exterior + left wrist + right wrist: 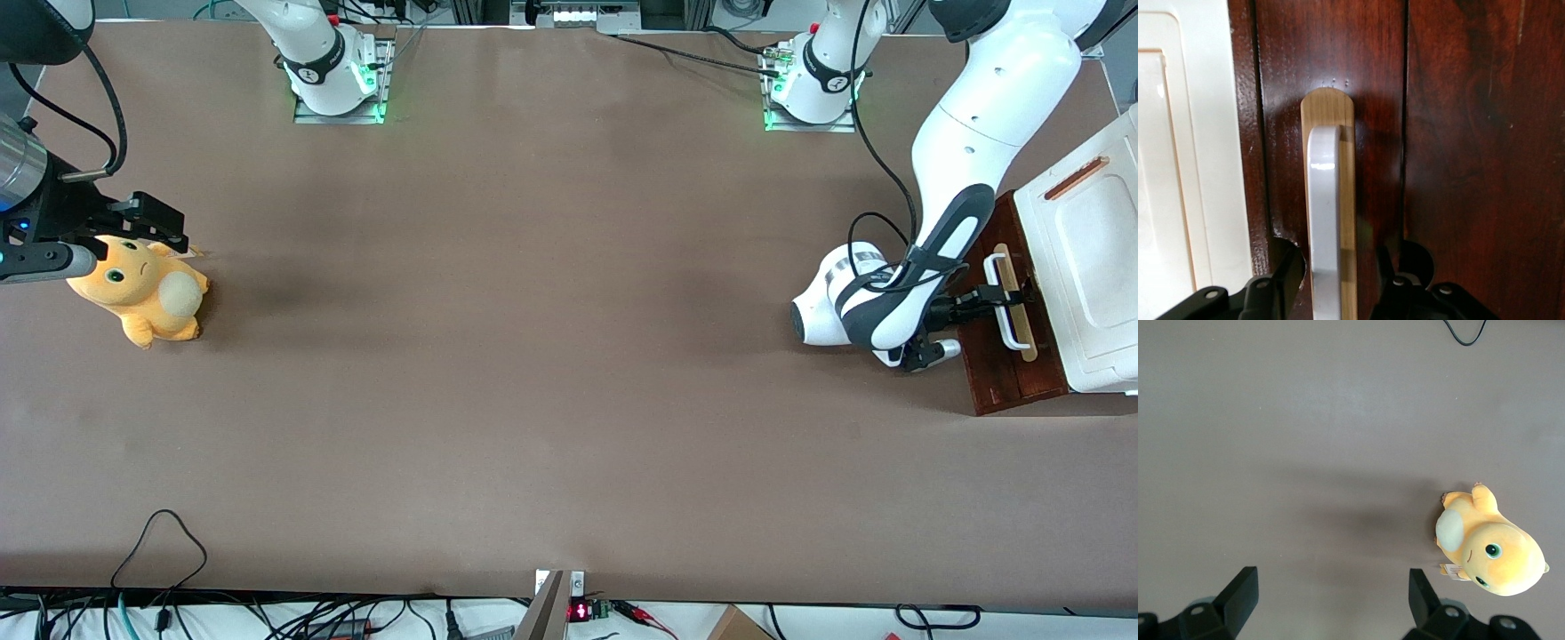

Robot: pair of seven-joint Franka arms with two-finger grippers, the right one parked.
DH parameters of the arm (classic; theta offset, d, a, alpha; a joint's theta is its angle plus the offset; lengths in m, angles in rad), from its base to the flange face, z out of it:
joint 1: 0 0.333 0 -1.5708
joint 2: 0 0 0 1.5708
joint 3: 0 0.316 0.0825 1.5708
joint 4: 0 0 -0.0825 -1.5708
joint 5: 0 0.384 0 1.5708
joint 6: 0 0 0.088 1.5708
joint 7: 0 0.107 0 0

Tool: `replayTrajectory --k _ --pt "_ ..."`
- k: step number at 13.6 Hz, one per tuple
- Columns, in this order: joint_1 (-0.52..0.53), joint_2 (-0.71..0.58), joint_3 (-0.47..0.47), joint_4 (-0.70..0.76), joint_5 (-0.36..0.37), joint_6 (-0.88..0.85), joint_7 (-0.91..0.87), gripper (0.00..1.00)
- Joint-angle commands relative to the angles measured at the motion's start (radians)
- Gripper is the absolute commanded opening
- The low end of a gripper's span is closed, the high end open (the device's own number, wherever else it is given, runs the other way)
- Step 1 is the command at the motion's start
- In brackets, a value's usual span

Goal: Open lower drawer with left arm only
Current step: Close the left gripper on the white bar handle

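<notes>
Lower drawer (1013, 351): at my working arm's end of the desk (533, 373), under white cabinet top (1089, 258). Tool (1338, 293): fingers (1286, 280) apart, straddling white handle (1323, 220), not clamped.

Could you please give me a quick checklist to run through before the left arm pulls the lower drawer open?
1. Gripper at the white handle: ok.
2. Fingers straddle the handle bar, one each side: ok.
3. Fingers closed on the bar: not ok, gaps show.
4. Lower drawer shut or slightly out: cannot tell.
5. Table in front of the drawer free for the pull: ok.
</notes>
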Motion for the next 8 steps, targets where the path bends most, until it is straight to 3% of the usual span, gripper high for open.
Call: replayTrajectory --k 1,8 --pt "0.033 -0.04 -0.034 -0.045 0.031 -0.001 -0.006 0.46" --pt "0.037 -0.039 -0.038 -0.043 0.031 -0.003 -0.006 0.37"
